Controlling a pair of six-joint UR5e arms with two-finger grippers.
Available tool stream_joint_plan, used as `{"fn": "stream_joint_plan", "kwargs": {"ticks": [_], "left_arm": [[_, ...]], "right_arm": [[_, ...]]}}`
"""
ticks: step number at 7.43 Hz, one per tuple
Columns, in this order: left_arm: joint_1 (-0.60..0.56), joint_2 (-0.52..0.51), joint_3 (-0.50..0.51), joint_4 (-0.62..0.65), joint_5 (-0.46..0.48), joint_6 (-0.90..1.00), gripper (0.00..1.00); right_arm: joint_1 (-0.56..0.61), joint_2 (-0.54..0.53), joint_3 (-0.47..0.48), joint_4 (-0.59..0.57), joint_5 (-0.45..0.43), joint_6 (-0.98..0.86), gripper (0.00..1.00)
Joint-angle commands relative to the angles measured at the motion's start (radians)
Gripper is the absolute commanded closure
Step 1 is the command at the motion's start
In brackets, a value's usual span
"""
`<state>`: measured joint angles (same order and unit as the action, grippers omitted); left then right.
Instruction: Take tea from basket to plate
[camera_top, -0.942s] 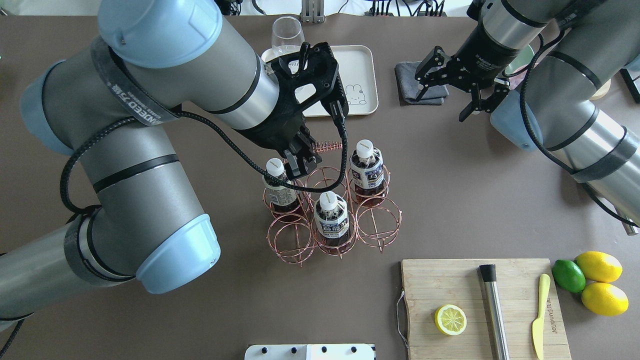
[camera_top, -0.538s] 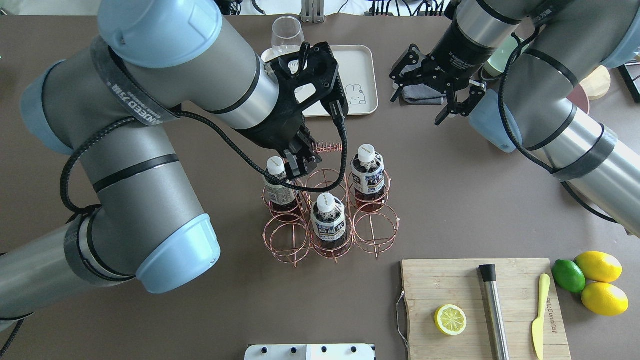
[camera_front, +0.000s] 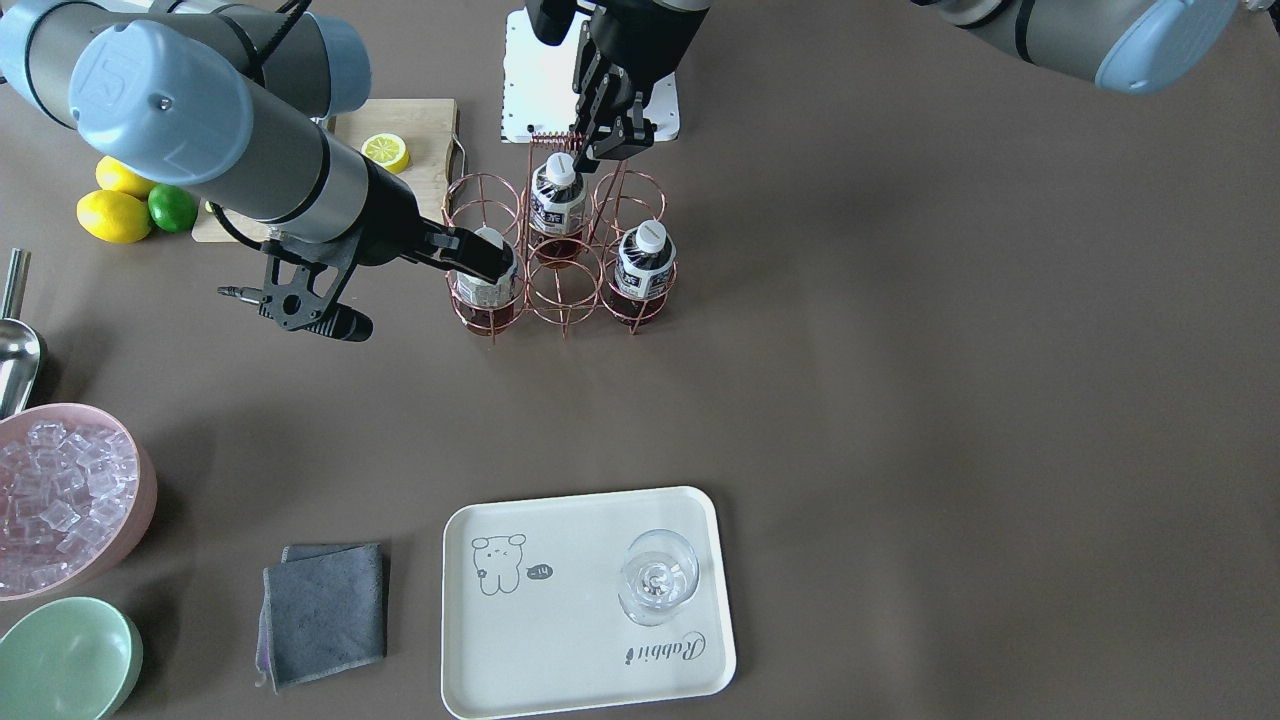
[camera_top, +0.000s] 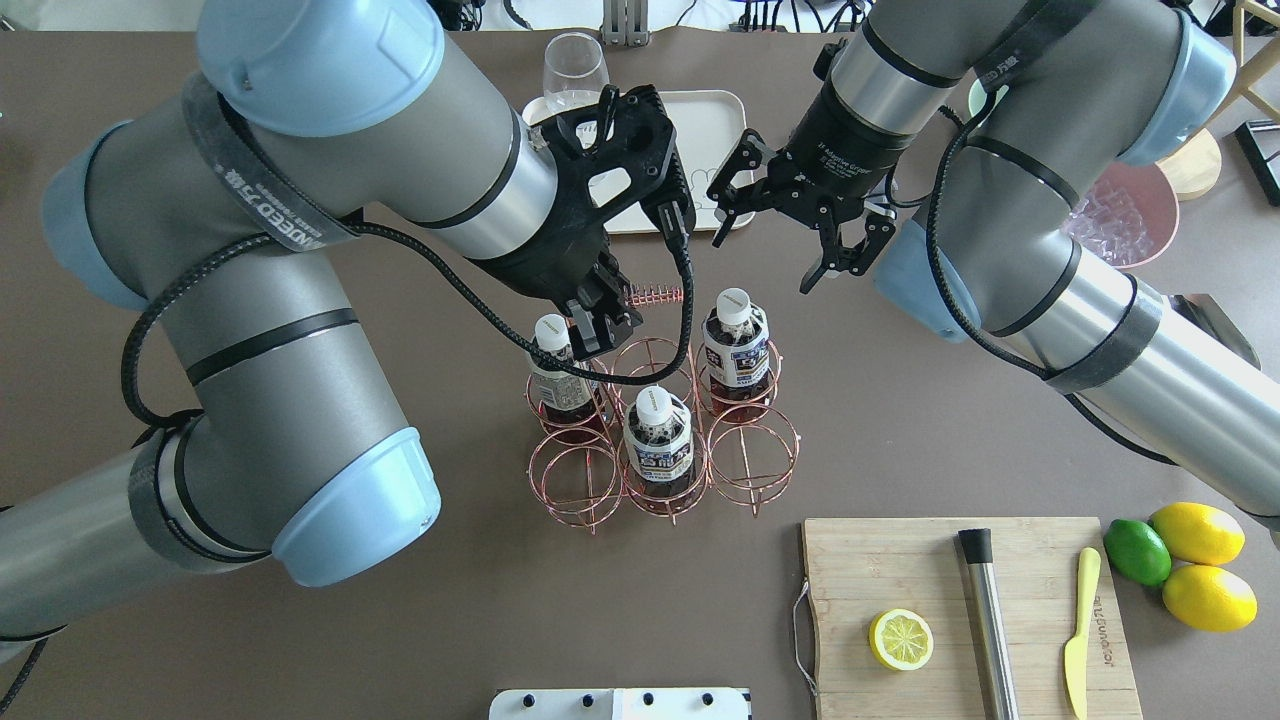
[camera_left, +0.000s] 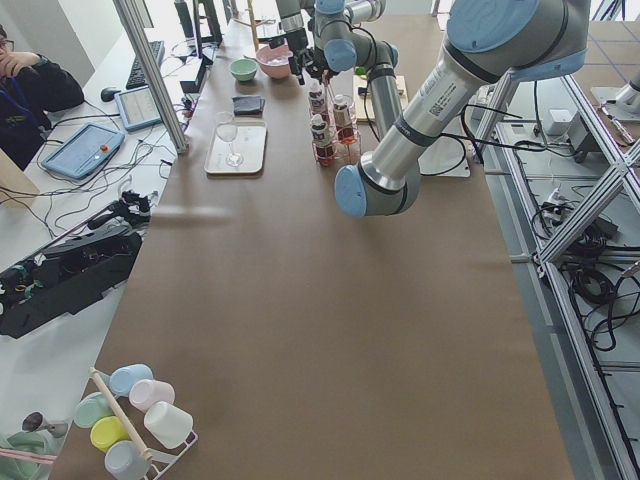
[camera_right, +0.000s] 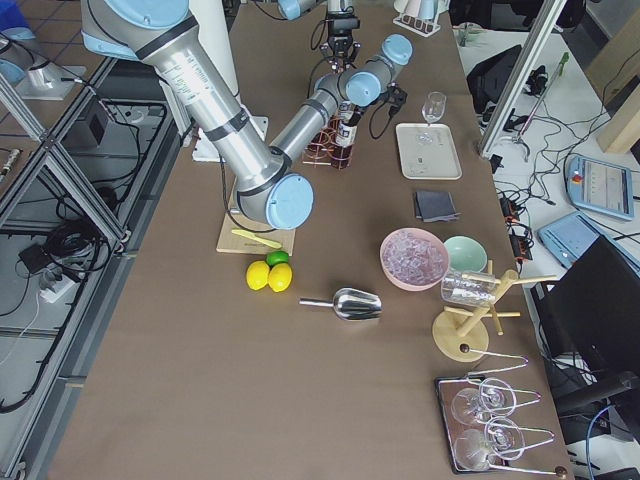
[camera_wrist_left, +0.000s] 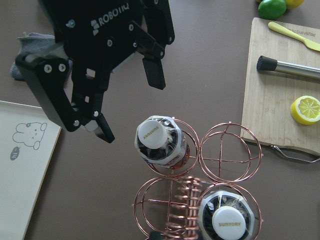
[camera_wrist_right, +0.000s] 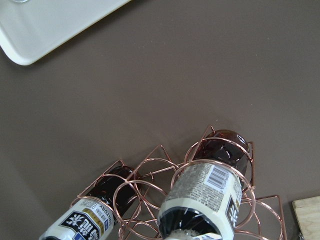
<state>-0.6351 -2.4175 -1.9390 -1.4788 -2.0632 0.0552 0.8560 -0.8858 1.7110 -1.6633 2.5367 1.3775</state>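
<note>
Right gripper (camera_top: 760, 265) is spread wide, nothing held, nothing touched. It hangs over bare table between the cream rectangular tray with a bear drawing (camera_top: 718, 130) and the copper wire six-ring basket (camera_top: 752, 468), near the closest small plastic bottle of dark tea with a white cap (camera_top: 735, 345). In the left wrist view its fingers (camera_wrist_left: 152, 75) sit clear of that cap. Left gripper (camera_top: 600, 335) has its jaws pressed together on the basket's coiled wire handle (camera_top: 655, 295). Basket sits mid-table. Tray is by the edge far from the robot, with a clear stemmed glass (camera_front: 655, 580) standing on it. All three bottles are upright in cells: the closest one and a second (camera_top: 560, 375) in the end cells of the tray-side row, the third (camera_top: 655, 435) in the middle cell of the robot-side row.
</note>
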Motion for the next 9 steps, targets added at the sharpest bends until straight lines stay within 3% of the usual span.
{"fn": "stream_joint_plan", "kwargs": {"ticks": [1,3,5,8,9], "left_arm": [[0.000,0.001,-0.002,0.000,0.000,0.000,1.00],[0.000,0.000,-0.002,0.000,0.000,0.000,1.00],[0.000,0.001,0.000,-0.005,0.000,0.000,1.00],[0.002,0.000,-0.005,-0.005,-0.002,0.000,1.00],[0.000,-0.002,-0.008,-0.006,-0.002,0.000,1.00]], "right_arm": [[-0.040,0.001,0.006,0.002,-0.006,0.002,0.19],[-0.043,0.001,0.009,0.002,-0.006,0.000,0.35],[-0.045,-0.001,0.018,0.002,-0.006,0.005,0.40],[-0.043,-0.007,0.022,0.002,-0.006,0.003,0.56],[-0.043,-0.007,0.024,0.002,-0.006,-0.003,0.82]]}}
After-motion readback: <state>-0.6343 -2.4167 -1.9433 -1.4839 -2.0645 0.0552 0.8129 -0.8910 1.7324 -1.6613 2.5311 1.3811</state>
